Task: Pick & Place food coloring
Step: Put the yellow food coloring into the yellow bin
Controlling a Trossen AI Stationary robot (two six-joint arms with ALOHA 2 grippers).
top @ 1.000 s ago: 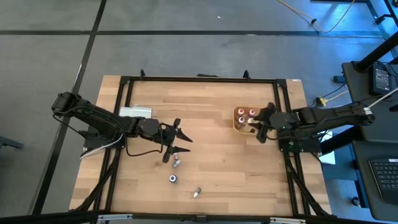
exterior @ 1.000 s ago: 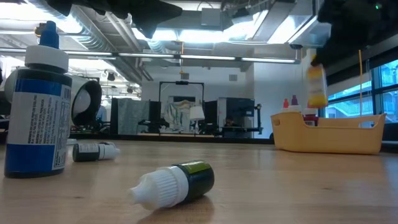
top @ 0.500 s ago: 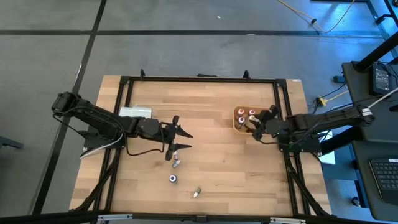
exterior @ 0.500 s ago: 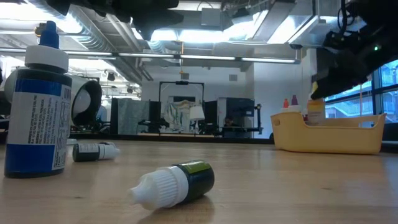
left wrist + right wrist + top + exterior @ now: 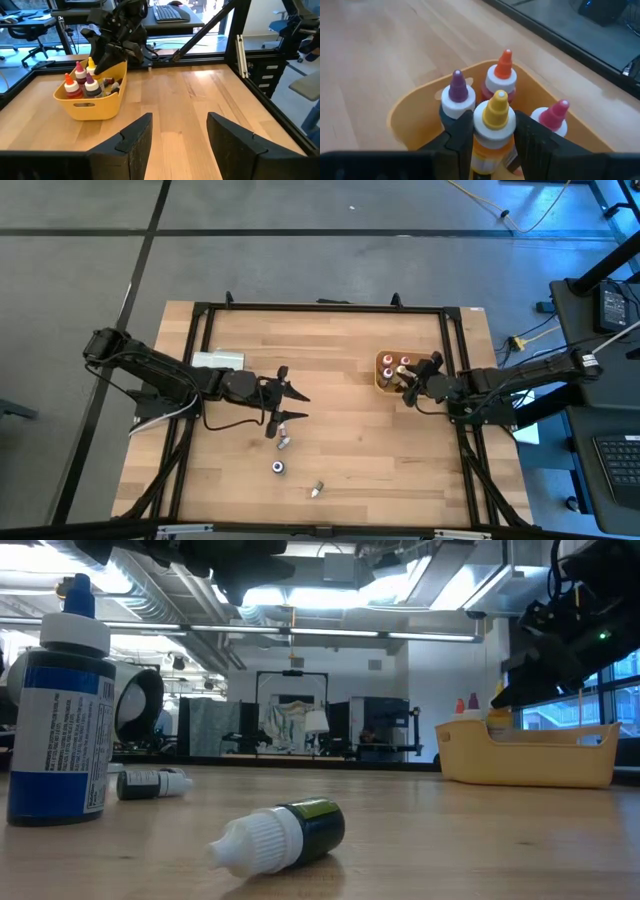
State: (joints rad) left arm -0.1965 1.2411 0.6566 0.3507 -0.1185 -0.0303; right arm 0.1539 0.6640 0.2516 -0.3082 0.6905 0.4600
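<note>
while my right gripper (image 5: 490, 137) clamps the yellow-capped bottle (image 5: 495, 127) inside the yellow tray (image 5: 410, 112), my left gripper (image 5: 177, 132) hangs spread, holding nothing.

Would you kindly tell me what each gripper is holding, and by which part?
The right gripper holds the yellow-capped bottle by its white cap, over the yellow tray. The left gripper holds nothing.

Grey floor (image 5: 300, 240), lit ceiling (image 5: 330, 580), office chair (image 5: 35, 35) behind.
</note>
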